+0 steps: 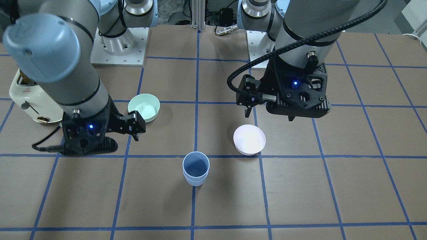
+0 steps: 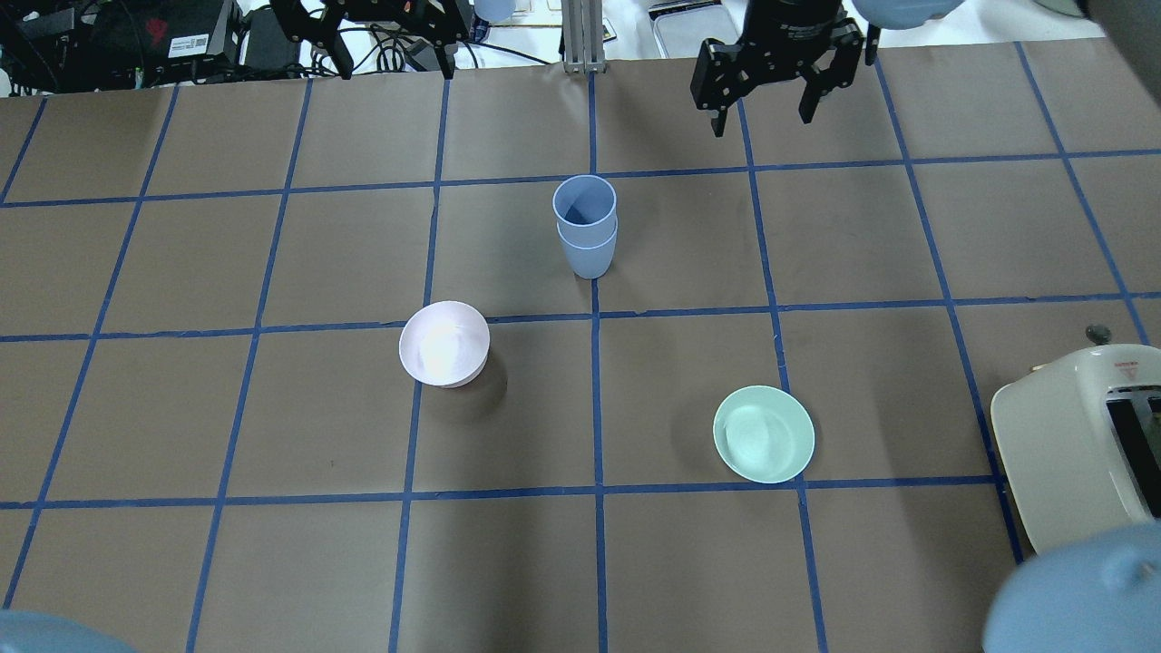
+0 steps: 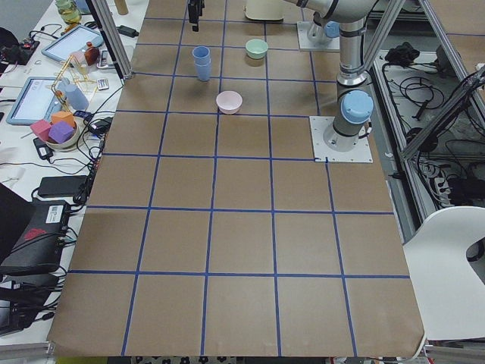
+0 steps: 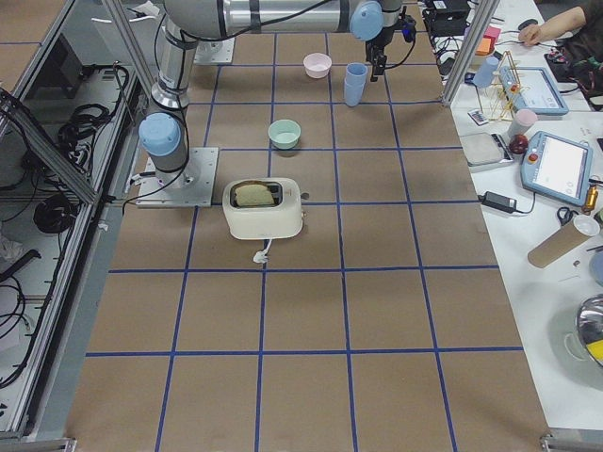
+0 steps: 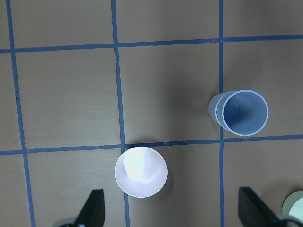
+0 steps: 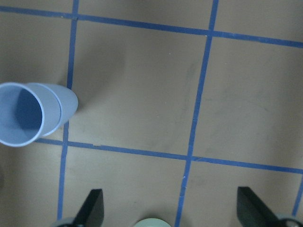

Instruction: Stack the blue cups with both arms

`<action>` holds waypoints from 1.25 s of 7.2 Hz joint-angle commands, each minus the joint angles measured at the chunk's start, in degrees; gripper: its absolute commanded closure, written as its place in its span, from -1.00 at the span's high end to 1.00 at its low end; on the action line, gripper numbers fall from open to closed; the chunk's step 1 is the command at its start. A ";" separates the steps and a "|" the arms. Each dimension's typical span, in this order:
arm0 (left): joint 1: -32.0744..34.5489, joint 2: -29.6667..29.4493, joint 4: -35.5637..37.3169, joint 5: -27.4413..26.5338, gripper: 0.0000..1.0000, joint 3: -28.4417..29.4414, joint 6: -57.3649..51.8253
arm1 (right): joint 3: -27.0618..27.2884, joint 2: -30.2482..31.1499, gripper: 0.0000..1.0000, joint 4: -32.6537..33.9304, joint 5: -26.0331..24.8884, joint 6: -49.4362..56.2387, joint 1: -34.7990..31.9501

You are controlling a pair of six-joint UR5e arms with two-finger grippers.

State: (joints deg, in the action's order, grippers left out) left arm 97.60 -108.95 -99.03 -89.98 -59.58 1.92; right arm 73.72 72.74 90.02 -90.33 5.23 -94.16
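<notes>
The two blue cups [image 1: 195,171] stand nested one inside the other, upright, on a blue grid line near the table's middle [image 2: 585,227]. They also show in the left wrist view [image 5: 239,113] and at the left edge of the right wrist view [image 6: 33,113]. My left gripper [image 1: 248,111] hangs high over the pink bowl, open and empty, with both fingers wide apart in its wrist view [image 5: 170,190]. My right gripper [image 1: 135,135] hangs high beside the mint-green bowl, open and empty [image 6: 169,190]. Both grippers are well clear of the cups.
A pale pink bowl [image 1: 249,140] sits near the cups on the left arm's side. A mint-green bowl [image 1: 144,107] sits on the right arm's side. A cream toaster [image 2: 1079,444] stands at the table's right end. Operators' desks with clutter line the far edge [image 4: 537,104].
</notes>
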 commanded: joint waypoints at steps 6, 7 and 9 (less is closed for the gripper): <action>-0.66 13.75 12.19 -0.10 1.00 -24.24 -2.80 | 12.61 14.64 1.00 5.43 3.49 3.82 3.98; -1.27 14.80 12.89 0.07 1.00 -26.27 -2.72 | 11.72 13.75 1.00 5.34 3.06 3.47 4.33; -1.54 15.69 13.25 -0.28 1.00 -26.72 -2.72 | 11.79 13.66 1.00 5.43 2.97 0.67 4.42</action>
State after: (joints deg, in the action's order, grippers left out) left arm 96.22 -93.81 -85.98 -90.13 -85.75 -0.83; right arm 85.67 86.62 95.42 -87.29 7.27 -89.84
